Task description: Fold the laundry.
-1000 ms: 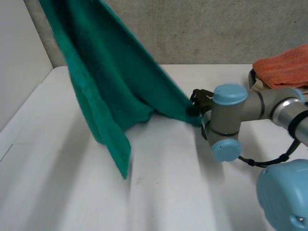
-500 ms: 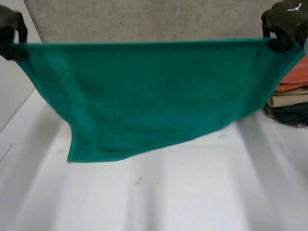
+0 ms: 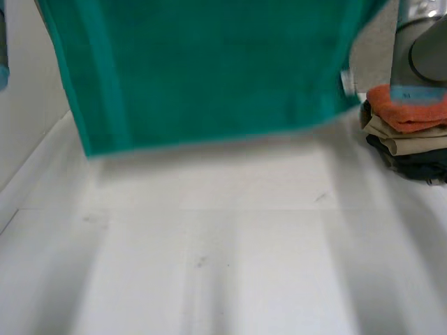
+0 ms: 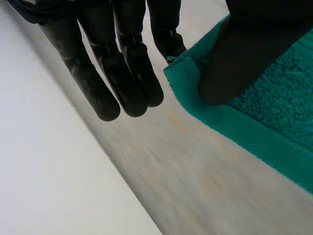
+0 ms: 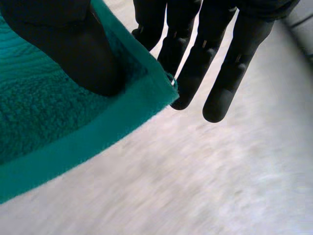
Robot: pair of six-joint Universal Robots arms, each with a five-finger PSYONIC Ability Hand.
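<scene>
Left wrist view shows my left hand [image 4: 124, 73] pinching one corner of the green towel [image 4: 274, 117] between thumb and a finger. My right hand [image 5: 195, 58] is clamped on the opposite corner the same way. I judge we are early: the towel hangs spread above the table [image 3: 223, 265], with no fold made yet. A pile of folded clothes [image 3: 408, 132] sits near its right edge and could catch it.

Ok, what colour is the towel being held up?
The towel is plain teal green, clearest in the head view.
</scene>
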